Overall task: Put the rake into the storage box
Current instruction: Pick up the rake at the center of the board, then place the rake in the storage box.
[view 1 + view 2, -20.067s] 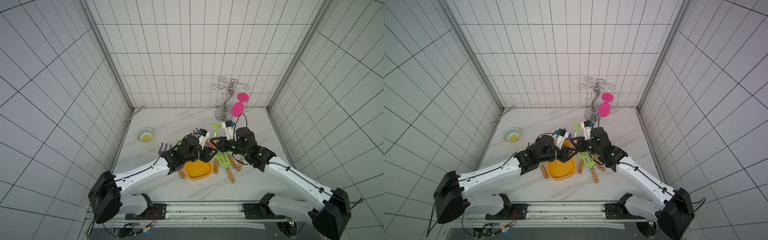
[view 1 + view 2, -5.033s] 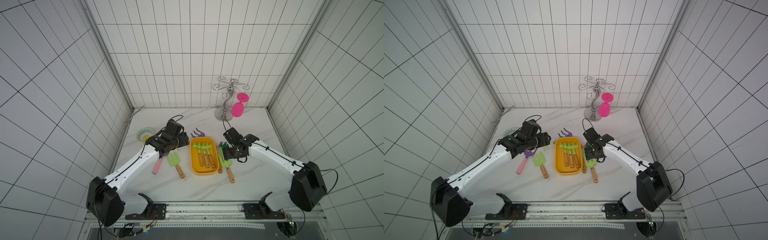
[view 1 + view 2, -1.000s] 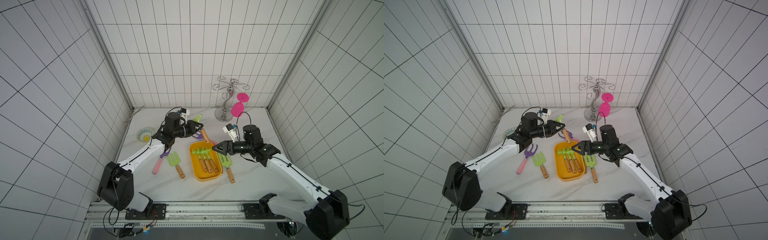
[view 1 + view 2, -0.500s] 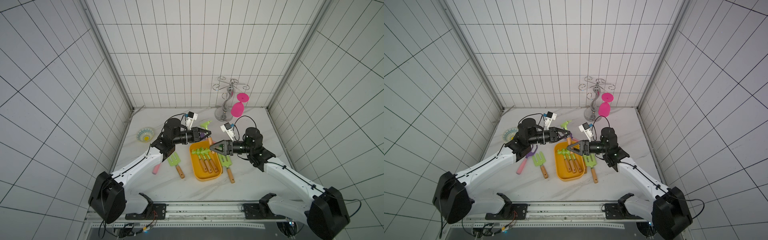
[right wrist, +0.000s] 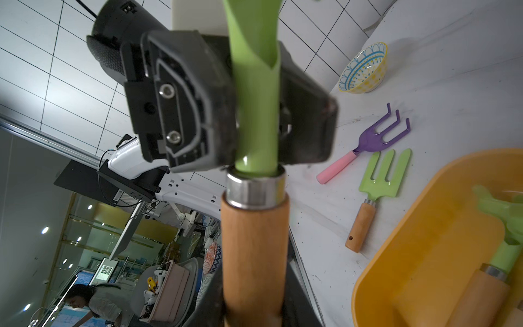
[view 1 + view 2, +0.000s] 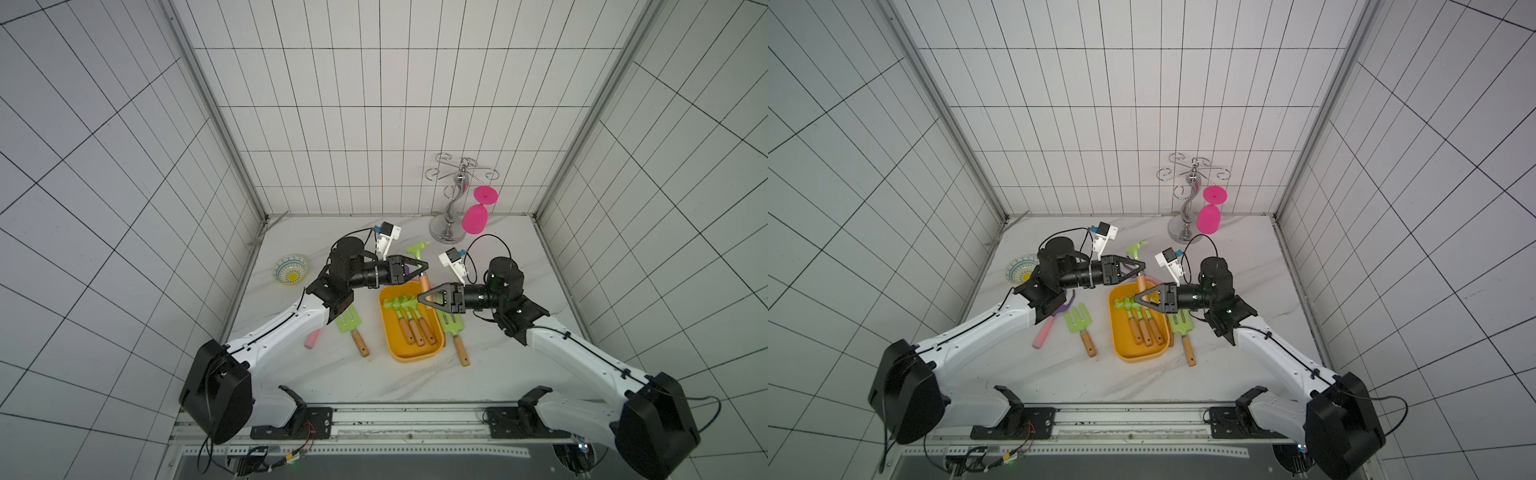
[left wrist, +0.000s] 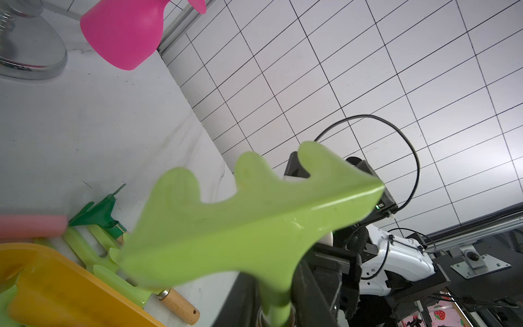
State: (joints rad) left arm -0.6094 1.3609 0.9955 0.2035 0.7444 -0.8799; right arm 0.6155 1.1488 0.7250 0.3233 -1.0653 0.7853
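A green rake (image 6: 417, 249) (image 6: 1136, 250) with a wooden handle hangs upright over the far end of the yellow-orange storage box (image 6: 411, 357) (image 6: 1138, 356). My left gripper (image 6: 424, 266) (image 6: 1143, 266) straddles its green neck (image 5: 256, 113), narrowly open, with slim gaps beside the neck. Below it my right gripper (image 6: 421, 296) (image 6: 1136, 298) is shut on the wooden handle (image 5: 254, 254). The rake's head (image 7: 254, 220) fills the left wrist view. Three more green rakes (image 6: 409, 320) lie in the box.
A green hand fork (image 6: 347, 326) and a purple fork with a pink handle (image 6: 1054, 320) lie left of the box. Another green tool (image 6: 451, 328) lies along its right side. A patterned bowl (image 6: 291, 270) sits far left. A chrome stand (image 6: 449, 232) with a pink glass (image 6: 473, 220) stands at the back.
The left arm carried the rake rightward over the box's far end. The right gripper came up under it and shut on the wooden handle. The left jaws eased apart.
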